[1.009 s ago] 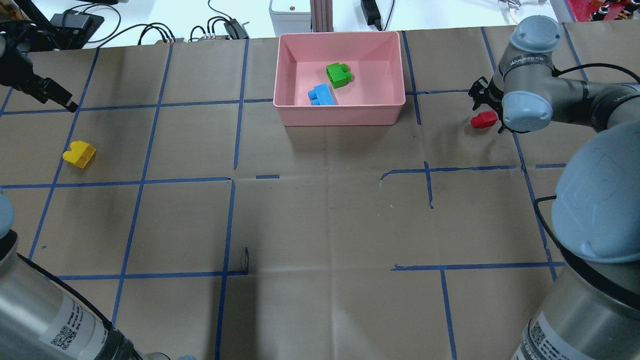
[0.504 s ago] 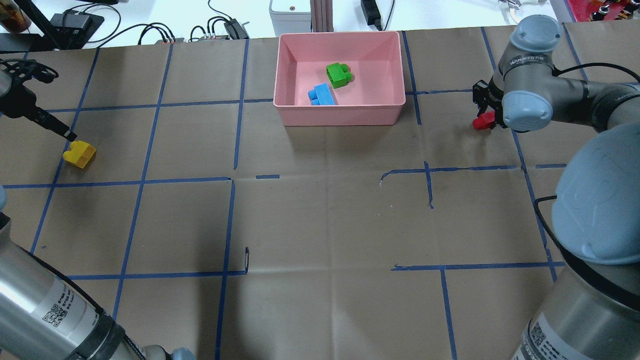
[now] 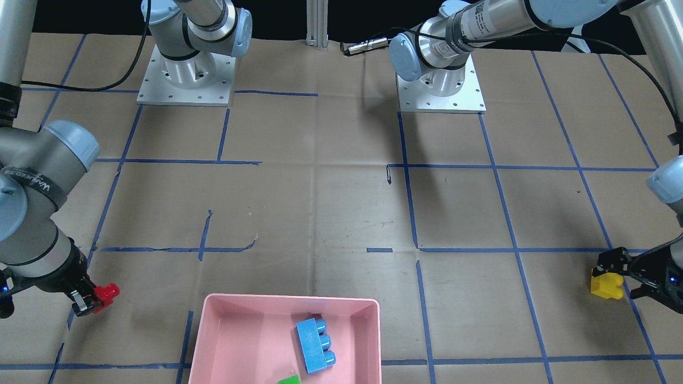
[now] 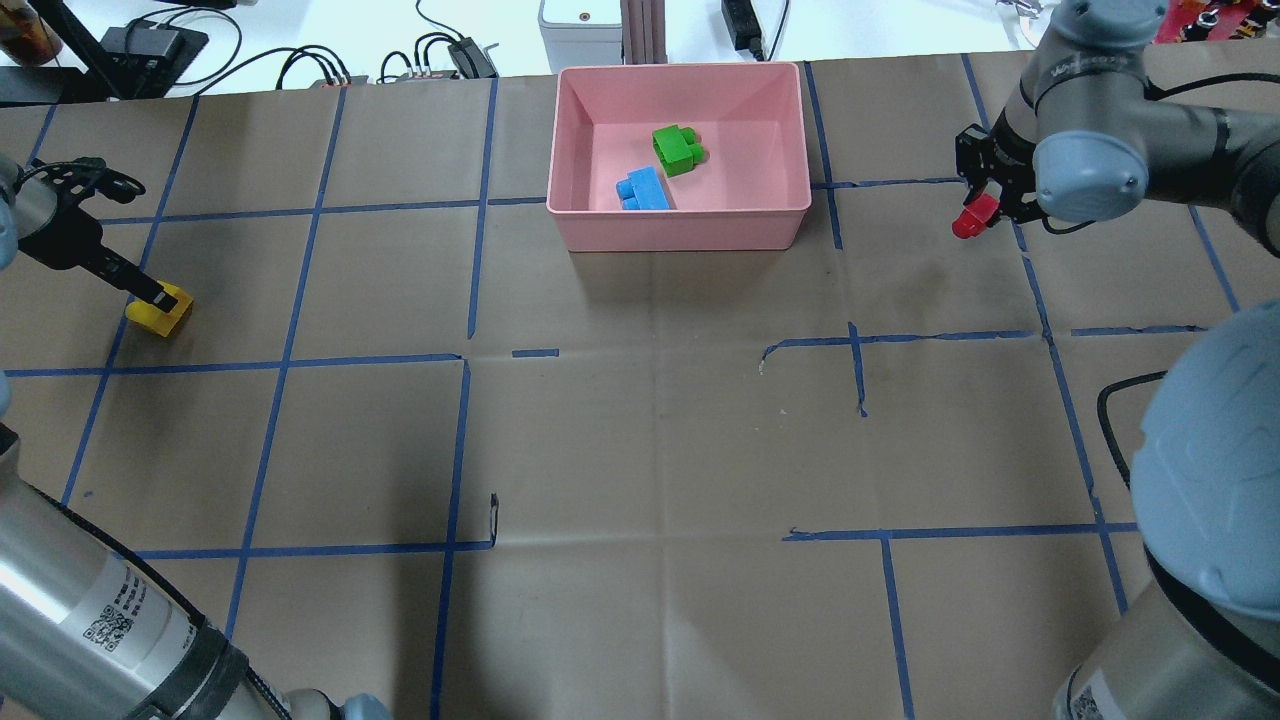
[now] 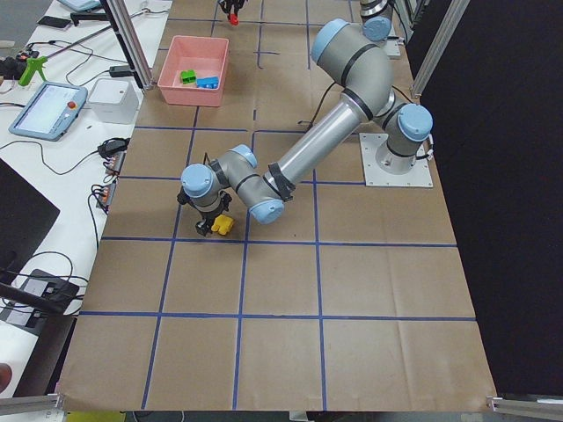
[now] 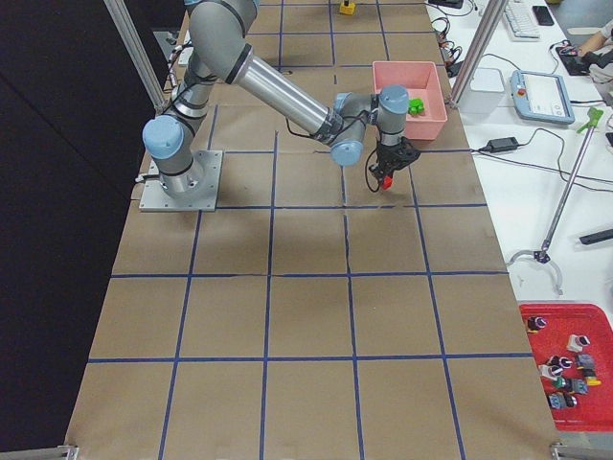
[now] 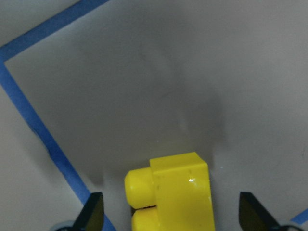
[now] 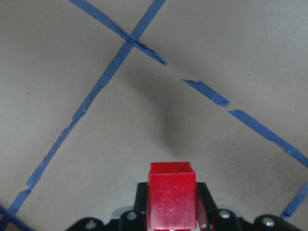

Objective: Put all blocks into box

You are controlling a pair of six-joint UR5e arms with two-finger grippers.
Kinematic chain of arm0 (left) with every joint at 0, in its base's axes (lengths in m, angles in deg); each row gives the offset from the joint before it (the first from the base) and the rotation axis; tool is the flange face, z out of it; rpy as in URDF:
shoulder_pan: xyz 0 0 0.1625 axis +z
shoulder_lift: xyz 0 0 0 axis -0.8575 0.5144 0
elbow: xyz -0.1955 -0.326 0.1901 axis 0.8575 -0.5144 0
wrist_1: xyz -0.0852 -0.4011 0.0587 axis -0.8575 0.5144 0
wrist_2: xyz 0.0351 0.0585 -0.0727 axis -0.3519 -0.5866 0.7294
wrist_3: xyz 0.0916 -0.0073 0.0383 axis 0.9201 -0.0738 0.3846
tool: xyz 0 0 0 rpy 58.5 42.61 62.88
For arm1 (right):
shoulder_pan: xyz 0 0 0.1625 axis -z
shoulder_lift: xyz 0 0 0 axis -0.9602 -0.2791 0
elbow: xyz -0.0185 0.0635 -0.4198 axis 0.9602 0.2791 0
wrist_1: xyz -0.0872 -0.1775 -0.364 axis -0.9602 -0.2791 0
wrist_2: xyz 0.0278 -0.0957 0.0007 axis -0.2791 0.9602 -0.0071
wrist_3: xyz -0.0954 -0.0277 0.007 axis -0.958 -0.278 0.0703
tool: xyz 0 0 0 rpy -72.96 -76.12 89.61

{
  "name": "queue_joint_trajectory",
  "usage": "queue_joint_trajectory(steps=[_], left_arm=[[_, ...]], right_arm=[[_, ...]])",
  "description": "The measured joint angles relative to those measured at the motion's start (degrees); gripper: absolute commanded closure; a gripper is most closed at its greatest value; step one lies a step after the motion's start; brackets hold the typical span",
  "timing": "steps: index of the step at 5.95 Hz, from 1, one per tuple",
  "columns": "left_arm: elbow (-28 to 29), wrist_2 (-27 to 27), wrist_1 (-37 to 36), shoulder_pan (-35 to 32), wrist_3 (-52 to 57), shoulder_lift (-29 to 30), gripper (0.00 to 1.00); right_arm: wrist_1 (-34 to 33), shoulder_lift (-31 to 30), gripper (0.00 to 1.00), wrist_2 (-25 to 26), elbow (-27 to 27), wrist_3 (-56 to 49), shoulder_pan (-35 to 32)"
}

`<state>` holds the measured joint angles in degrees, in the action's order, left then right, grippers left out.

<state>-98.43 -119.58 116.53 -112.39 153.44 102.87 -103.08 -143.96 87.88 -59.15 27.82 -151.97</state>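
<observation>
The pink box (image 4: pixel 675 232) stands at the table's far middle with the green block (image 4: pixel 678 150) and the blue block (image 4: pixel 642 189) inside. The yellow block (image 4: pixel 160 308) lies on the table at the far left. My left gripper (image 4: pixel 150 295) is open and low, with the yellow block (image 7: pixel 168 192) between its fingertips (image 7: pixel 94 214). My right gripper (image 4: pixel 978 208) is shut on the red block (image 4: pixel 967 222) and holds it a little above the table, right of the box. The red block also shows in the right wrist view (image 8: pixel 172 199) and the front view (image 3: pixel 106 293).
Blue tape lines cross the brown paper table cover. Cables, a white device (image 4: pixel 580 30) and a metal post (image 4: pixel 640 25) stand beyond the far edge behind the box. Both arm bases (image 3: pixel 440 90) sit at the robot's side of the table.
My left gripper came down from the far left until its fingers straddled the yellow block. My right gripper closed on the red block and lifted it a little off the table.
</observation>
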Motion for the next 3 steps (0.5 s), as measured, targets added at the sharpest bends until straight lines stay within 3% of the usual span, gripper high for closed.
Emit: queue_joint_trajectory(steps=[2,3], left_arm=[[-1.53,-0.09,-1.15,-0.05,0.25,0.02,0.08],[-1.72,-0.05,-1.49,-0.07,0.28,0.02,0.23]], right_arm=[[3.78,-1.72,1.0,-1.06,7.42,-2.86,-5.68],[3.61,-0.26,1.0,-3.51,12.03,-3.93,-9.69]])
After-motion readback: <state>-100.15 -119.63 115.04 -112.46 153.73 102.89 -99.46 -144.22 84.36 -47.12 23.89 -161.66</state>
